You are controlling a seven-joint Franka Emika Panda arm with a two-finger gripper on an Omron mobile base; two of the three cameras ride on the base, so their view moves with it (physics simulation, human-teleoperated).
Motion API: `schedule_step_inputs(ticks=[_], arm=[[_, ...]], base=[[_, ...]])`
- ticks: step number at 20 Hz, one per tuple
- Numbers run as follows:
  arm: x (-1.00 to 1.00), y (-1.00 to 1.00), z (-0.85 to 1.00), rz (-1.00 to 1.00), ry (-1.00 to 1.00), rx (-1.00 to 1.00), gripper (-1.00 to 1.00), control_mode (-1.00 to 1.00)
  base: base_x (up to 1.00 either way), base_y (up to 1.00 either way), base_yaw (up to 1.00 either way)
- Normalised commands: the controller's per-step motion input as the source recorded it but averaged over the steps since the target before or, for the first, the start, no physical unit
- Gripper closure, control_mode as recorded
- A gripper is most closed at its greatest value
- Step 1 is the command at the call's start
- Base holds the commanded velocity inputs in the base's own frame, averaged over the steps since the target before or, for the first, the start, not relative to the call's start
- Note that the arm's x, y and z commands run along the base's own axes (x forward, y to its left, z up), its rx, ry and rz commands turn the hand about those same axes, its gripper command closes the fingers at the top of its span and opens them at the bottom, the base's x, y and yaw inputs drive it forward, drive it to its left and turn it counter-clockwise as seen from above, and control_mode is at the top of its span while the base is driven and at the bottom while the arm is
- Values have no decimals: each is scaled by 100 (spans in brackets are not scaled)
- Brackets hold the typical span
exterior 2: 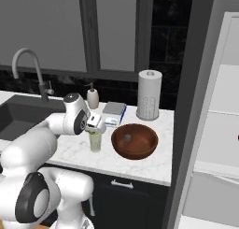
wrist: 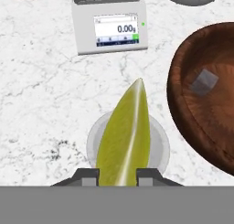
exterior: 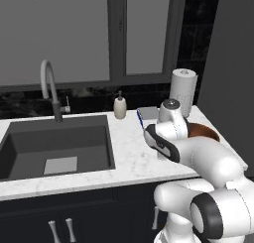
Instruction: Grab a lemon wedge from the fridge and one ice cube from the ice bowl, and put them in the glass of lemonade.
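In the hand view a yellow-green lemon wedge [wrist: 125,131] is pinched between the fingertips of my gripper [wrist: 118,175], which is shut on it. The wedge hangs directly over the round rim of the glass of lemonade [wrist: 160,143]. From the right base view my gripper [exterior 2: 95,125] sits just above that glass [exterior 2: 95,141] on the marble counter. To its right stands the reddish-brown ice bowl [exterior 2: 140,151] with one pale ice cube [exterior 2: 127,138] in it; the hand view also shows the bowl [wrist: 192,122] and cube [wrist: 204,82]. The fridge [exterior 2: 221,134] stands open at the far right.
A digital scale [wrist: 112,29] lies behind the glass, with a paper towel roll [exterior 2: 149,95] and a cream soap bottle [exterior 2: 93,97] along the back wall. The dark sink [exterior: 54,143] and its faucet [exterior: 49,83] lie to the left. The counter's front edge is close.
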Motion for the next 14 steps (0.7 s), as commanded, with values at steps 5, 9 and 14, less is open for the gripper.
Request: schedule_step_inputs(ticks=[5, 9, 14], arm=[[0, 0, -1, 0, 1, 0, -100, -100], [0, 0, 0, 0, 0, 0, -100, -100], [0, 0, 0, 0, 0, 0, -100, -100]], base=[[0, 0, 0], [0, 0, 0], [0, 0, 0]])
